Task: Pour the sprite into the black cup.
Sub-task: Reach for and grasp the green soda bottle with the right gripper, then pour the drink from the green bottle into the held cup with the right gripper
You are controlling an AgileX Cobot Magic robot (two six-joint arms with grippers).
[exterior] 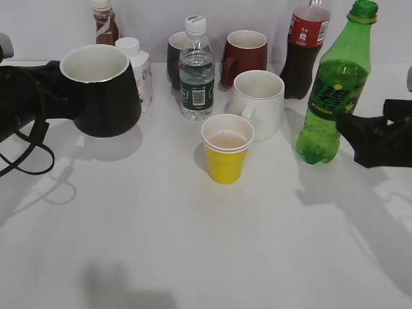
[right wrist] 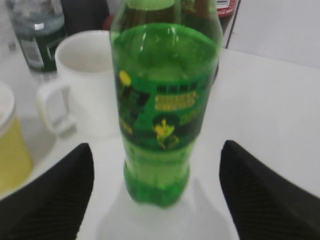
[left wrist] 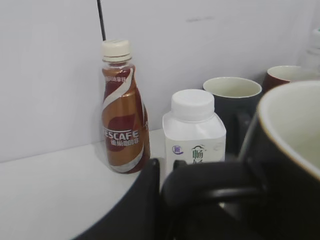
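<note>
The black cup (exterior: 106, 96), glossy with a white inside, hangs above the table at the left, upright and slightly tilted. My left gripper (exterior: 53, 96) is shut on its loop handle; in the left wrist view the cup (left wrist: 292, 165) fills the right side and the gripper (left wrist: 165, 172) clamps the handle. The sprite (exterior: 335, 90), a tall green bottle, stands on the table at the right. My right gripper (exterior: 353, 129) is open just right of its lower part. In the right wrist view the sprite (right wrist: 165, 110) stands between the spread fingers of this gripper (right wrist: 156, 147), untouched.
A yellow paper cup (exterior: 226, 158) stands mid-table, with a white mug (exterior: 261, 103) behind it beside the sprite. A water bottle (exterior: 196, 71), cola bottle (exterior: 304, 55), dark red mug (exterior: 244, 55), small dark mug (exterior: 175, 55), white bottle (exterior: 138, 71) and Nescafe bottle (exterior: 105, 22) line the back.
</note>
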